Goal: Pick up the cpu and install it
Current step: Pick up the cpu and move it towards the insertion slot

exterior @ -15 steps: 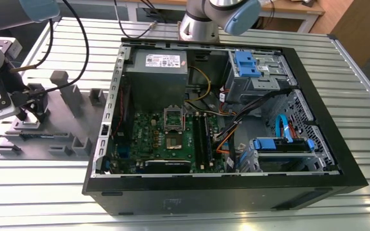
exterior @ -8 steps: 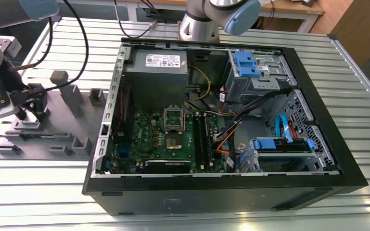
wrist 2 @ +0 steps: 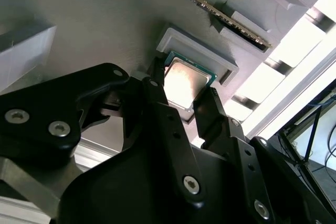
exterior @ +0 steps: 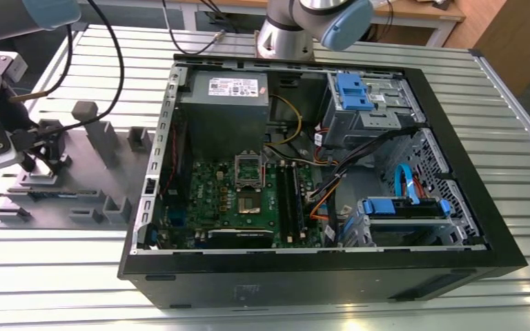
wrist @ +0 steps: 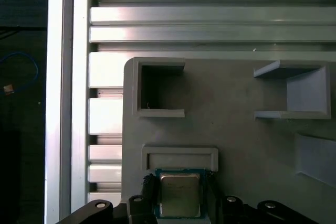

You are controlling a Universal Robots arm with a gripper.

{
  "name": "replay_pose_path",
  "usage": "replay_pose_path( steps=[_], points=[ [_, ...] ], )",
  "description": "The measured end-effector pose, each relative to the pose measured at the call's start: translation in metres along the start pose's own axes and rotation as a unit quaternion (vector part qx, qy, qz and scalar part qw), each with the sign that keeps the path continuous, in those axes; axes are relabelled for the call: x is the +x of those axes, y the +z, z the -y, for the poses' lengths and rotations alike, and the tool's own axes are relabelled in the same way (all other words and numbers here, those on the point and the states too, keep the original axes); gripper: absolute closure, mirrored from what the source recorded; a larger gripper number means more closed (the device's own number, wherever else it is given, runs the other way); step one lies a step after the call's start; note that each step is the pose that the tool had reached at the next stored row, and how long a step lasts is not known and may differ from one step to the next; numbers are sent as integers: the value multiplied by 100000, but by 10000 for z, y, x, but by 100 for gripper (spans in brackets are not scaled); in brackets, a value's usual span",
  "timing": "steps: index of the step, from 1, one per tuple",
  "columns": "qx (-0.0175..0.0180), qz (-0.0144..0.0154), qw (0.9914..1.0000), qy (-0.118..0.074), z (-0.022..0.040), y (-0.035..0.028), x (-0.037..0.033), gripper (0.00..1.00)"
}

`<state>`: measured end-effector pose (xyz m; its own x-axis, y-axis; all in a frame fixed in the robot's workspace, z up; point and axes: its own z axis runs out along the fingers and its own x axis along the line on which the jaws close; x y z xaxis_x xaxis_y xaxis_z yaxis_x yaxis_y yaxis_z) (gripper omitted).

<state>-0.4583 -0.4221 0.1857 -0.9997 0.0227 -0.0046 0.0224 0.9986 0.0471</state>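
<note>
On the table (exterior: 53, 276), beside the open computer case (exterior: 320, 276), the grey fixture (wrist: 241, 140) carries the cpu (wrist: 179, 198). The gripper (wrist: 180, 181) seemingly clamps its edges (contact is shadowed). An even squeeze, cpu held level, matters here.

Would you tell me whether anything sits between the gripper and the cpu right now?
Nothing visible does: the gripper is closed on the cpu, one finger against each side, at the grey fixture.
</note>
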Motion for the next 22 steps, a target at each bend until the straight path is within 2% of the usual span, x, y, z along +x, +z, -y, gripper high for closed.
replay_pose_path(
  steps=[13, 22],
  points=[
    [1, -4, 100000, 6, -3, 16, 1, 53],
    [6, -12, 100000, 2, -14, -90, 1, 53]
  ],
)
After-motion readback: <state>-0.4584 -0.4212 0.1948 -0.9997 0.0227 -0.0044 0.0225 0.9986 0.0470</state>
